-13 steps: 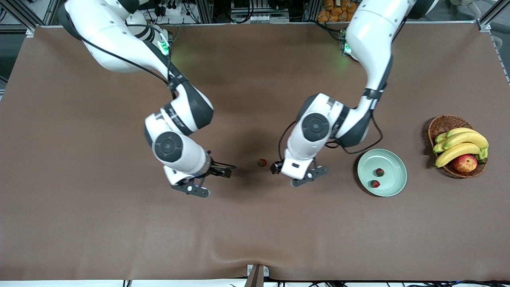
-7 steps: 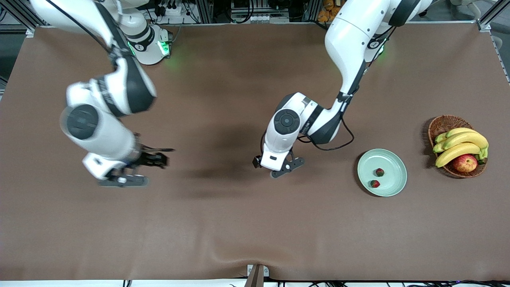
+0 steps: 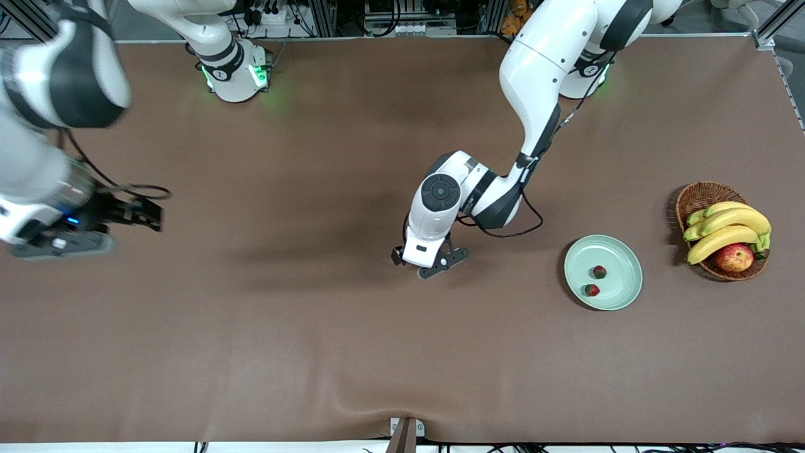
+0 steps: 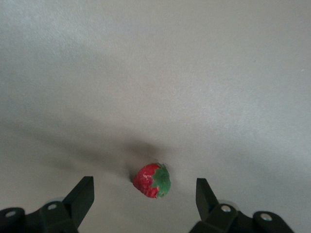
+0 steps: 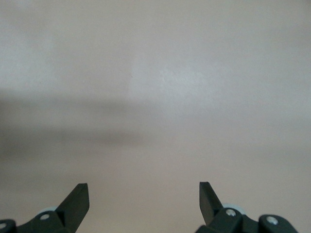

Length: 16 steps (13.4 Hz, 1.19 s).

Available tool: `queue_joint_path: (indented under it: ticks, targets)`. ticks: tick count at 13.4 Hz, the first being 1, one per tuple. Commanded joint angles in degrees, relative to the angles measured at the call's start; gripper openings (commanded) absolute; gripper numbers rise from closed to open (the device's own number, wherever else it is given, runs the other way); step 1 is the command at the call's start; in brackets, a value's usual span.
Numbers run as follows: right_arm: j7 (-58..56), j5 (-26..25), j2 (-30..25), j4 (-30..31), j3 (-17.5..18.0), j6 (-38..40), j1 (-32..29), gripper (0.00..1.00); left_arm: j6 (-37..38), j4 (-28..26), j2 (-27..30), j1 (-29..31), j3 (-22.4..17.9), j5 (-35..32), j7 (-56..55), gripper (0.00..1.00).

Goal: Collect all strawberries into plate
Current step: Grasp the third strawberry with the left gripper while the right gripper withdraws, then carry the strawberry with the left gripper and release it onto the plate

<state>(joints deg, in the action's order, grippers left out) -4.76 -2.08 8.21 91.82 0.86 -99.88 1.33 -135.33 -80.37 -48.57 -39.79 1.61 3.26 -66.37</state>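
The pale green plate (image 3: pixel 624 274) lies toward the left arm's end of the table and holds two strawberries (image 3: pixel 599 272) (image 3: pixel 591 290). A third strawberry (image 4: pixel 152 180) lies on the brown table between the open fingers of my left gripper (image 4: pixel 144 190). That berry is hidden under the left gripper (image 3: pixel 429 263) in the front view, near the table's middle. My right gripper (image 3: pixel 119 229) is open and empty over bare table at the right arm's end. It also shows open in the right wrist view (image 5: pixel 143 191).
A brown wicker basket (image 3: pixel 699 195) with bananas (image 3: pixel 723 229) and a red-yellow apple (image 3: pixel 734 257) stands beside the plate at the left arm's end. The table's edge nearest the front camera has a small clamp (image 3: pixel 405 434) at its middle.
The right arm has swung away from the middle to its own end of the table. The left gripper has moved over the third strawberry, which no longer shows in the front view.
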Motion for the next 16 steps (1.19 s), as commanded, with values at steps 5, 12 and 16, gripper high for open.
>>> queue_joint_path:
  ticks: [5, 12, 16]
  targets:
    - [-2.63, 3.58, -7.94, 0.81, -3.23, 8.91, -2.83, 1.0, -0.19, 3.47, -4.07, -1.0, -1.35, -0.01, -0.52, 0.69]
    - [4.06, 2.87, -9.09, -1.64, -3.76, 13.83, -2.91, 1.0, -1.78, 4.96, -5.21, -1.0, -1.18, -0.45, -0.6, 0.58]
    - [4.14, 3.49, -9.18, -2.09, -3.67, 17.0, -3.53, 1.0, -1.6, 4.7, -4.95, -2.14, -1.18, -0.63, -0.69, 0.56]
